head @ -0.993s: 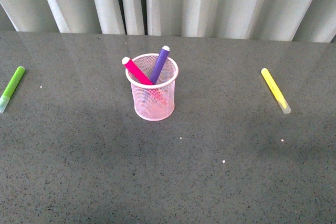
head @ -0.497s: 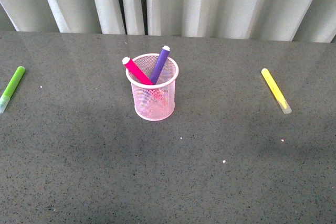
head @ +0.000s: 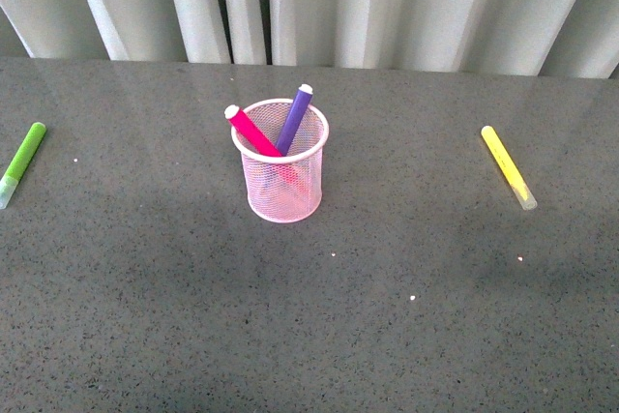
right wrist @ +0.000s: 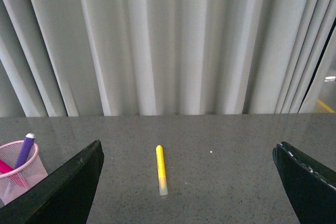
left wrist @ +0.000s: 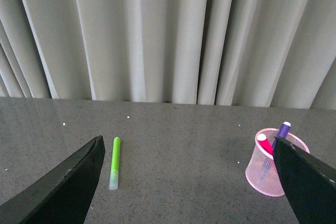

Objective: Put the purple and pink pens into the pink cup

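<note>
I'm looking at the pale pink wire-mesh cylindrical cup (head: 281, 173) standing upright in the middle of the grey speckled tabletop (head: 309, 336), and both task pens are inside it: the deep purple marker pen (head: 294, 120) leans toward the far right of the rim, the bright magenta-pink marker pen (head: 253, 132) leans to the left, their pale ends poking above the rim. By my reading the insertion is finished. My left gripper (left wrist: 189, 182) hangs well back with its dark fingers spread wide and nothing between them; my right gripper (right wrist: 186, 184) is the same, wide apart and empty. The lime-green marker (head: 21, 162) lies far left, the yellow marker (head: 508, 167) far right, both well apart from the cup. Next I'd simply keep both arms clear and leave those two alone.
</note>
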You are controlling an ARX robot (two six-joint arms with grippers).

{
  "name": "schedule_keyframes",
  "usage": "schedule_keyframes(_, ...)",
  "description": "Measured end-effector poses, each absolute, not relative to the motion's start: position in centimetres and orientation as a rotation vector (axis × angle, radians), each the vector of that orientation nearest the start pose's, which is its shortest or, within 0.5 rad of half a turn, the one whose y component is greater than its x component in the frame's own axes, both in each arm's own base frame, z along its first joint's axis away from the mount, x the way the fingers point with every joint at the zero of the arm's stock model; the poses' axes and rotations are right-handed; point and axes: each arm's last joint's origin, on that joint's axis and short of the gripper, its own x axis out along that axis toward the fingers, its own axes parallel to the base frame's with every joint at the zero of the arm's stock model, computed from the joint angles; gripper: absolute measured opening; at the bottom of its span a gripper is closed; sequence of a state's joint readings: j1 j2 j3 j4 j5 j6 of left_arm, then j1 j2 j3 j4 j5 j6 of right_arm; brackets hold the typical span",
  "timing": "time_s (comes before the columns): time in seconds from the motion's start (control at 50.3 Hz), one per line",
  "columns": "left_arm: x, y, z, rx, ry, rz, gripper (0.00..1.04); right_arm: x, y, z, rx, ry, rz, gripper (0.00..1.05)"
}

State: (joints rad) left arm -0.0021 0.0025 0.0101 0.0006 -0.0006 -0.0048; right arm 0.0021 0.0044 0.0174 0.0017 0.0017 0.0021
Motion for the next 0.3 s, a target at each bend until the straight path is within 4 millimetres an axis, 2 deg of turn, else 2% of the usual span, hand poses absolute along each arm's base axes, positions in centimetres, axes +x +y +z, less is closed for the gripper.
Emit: schedule_keyframes(0.298, 9.72, -0.02, 16.68, -0.005, -0.008, -0.002, 0.98, 9.69, 0.02, 16.93, 0.002, -0.015, 0.000, 0.98)
